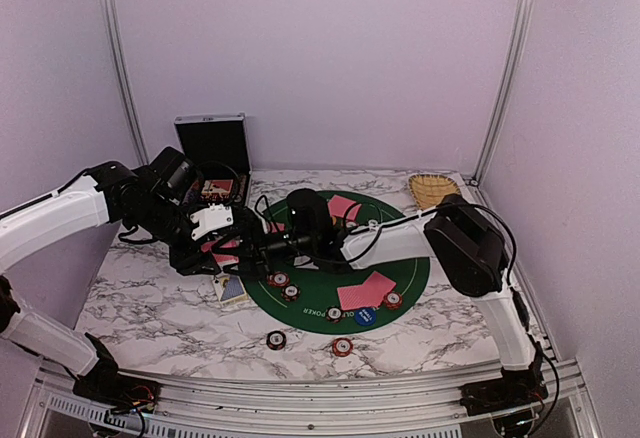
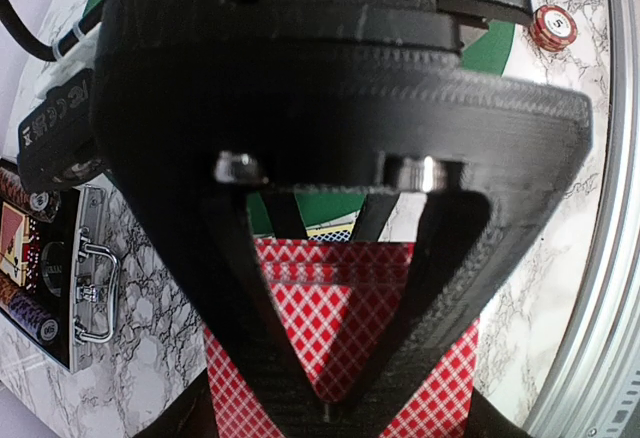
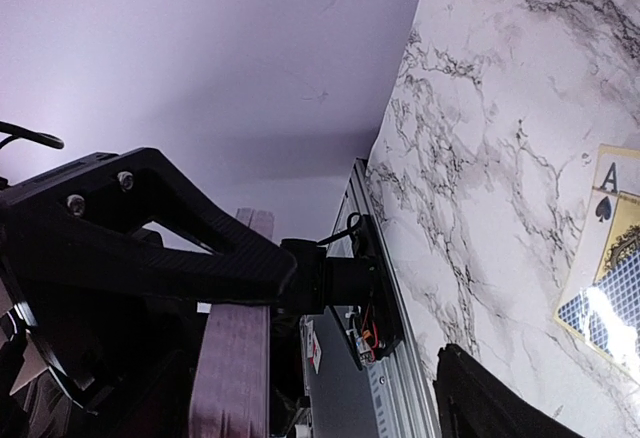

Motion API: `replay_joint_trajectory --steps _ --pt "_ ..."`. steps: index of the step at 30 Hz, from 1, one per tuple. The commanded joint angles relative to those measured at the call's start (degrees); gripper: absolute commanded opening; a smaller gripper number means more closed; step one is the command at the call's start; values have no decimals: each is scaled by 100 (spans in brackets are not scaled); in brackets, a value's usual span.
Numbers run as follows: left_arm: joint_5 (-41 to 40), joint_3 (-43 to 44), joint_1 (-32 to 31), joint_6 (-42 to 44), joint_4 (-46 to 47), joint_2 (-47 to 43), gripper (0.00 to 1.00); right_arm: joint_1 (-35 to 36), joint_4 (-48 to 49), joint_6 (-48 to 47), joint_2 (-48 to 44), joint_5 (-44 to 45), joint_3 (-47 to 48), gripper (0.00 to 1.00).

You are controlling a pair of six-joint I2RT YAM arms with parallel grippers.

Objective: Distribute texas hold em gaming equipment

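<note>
Playing cards point(image 2: 335, 343) front and centre, Dan: a red-diamond-backed stack gripped by its edges in the left claw point(image 2: 325, 410), tips well apart on either side of it, held above the worktop point(image 1: 150, 303) at the left edge of the green felt mat point(image 1: 405, 273).

And the right claw point(image 1: 250, 248) is stretched right across to meet it, Mia, fingers spread wide. Whether it touches the stack, I can't tell from any angle.

So what bites them here?

It looks like a handover to me, and that's the danger. If the left lets go before the right has closed, the stack fans out and drops. If the right nips only the top few, the rest slide away. Slick cards, thin edges, not much to hold.

Crowded, too.

Very. Two wrists nose to nose with cables looping over them, so a snag could jerk the cards loose. Just beside them, toward the front, sits a face-up pile point(image 3: 608, 258) showing the ace of spades, easy to scatter.

Set the scene for us.

White marble-patterned worktop with dark veins. On the felt there are dealt cards point(image 1: 366, 290), a blue button point(image 1: 366, 315) and poker chips point(image 1: 280, 280); two stray chips point(image 1: 275, 339) lie off the felt near the front. Black case point(image 1: 212, 143) open at the back left, wicker basket point(image 1: 432, 190) back right. Pale lilac walls, aluminium posts point(image 1: 118, 58) in the corners.
</note>
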Motion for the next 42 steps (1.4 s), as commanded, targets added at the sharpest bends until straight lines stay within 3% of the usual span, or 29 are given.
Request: replay_joint_trajectory --steps 1,11,19,42 --pt "81 166 -33 -21 31 -31 0 83 98 105 117 -133 286 79" --pt "19 142 -34 0 33 -88 0 -76 -247 -144 -2 -247 5 62" --pt "4 87 -33 8 39 -128 0 -246 -607 -537 -496 -227 -489 55" --pt "-49 122 -29 19 33 -108 0 -364 -569 -450 -1337 -188 -883 7"
